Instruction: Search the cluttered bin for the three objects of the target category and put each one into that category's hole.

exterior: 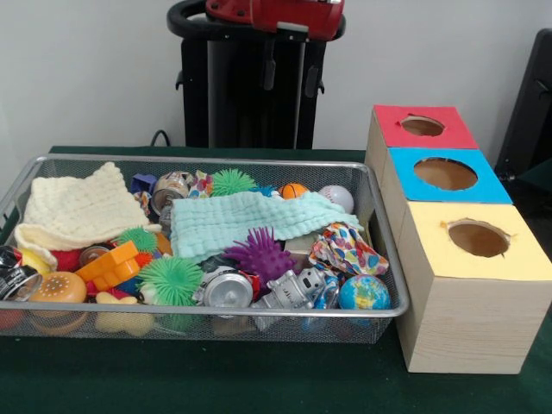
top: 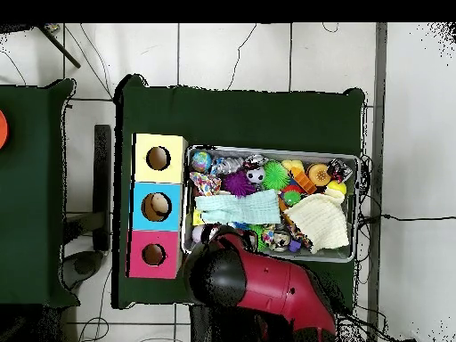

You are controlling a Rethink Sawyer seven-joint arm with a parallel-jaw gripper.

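Note:
The cluttered bin [exterior: 103, 311] is a silver wire mesh tray on the green table, full of toys; it also shows in the overhead view [top: 358, 209]. Inside lie a cream knitted cloth [exterior: 78, 207], a mint cloth [exterior: 241, 222], a purple spiky ball [exterior: 260, 254], green spiky balls [exterior: 171, 278], a globe ball [exterior: 363, 292], a small basketball [exterior: 293, 191], a baseball [exterior: 336, 197] and a silver robot toy [exterior: 289, 293]. Three wooden boxes stand beside the bin, each with a round hole: yellow top [exterior: 517, 259], blue top [exterior: 492, 185], red top [exterior: 388, 129]. The gripper shows.
The red and black arm [exterior: 276, 13] is drawn back at the pedestal; in the overhead view the arm [top: 267, 285] overhangs the bin's robot-side rim. A metal can [exterior: 226, 289], an orange block [exterior: 108, 266] and a patterned fabric [exterior: 345, 250] also lie in the bin.

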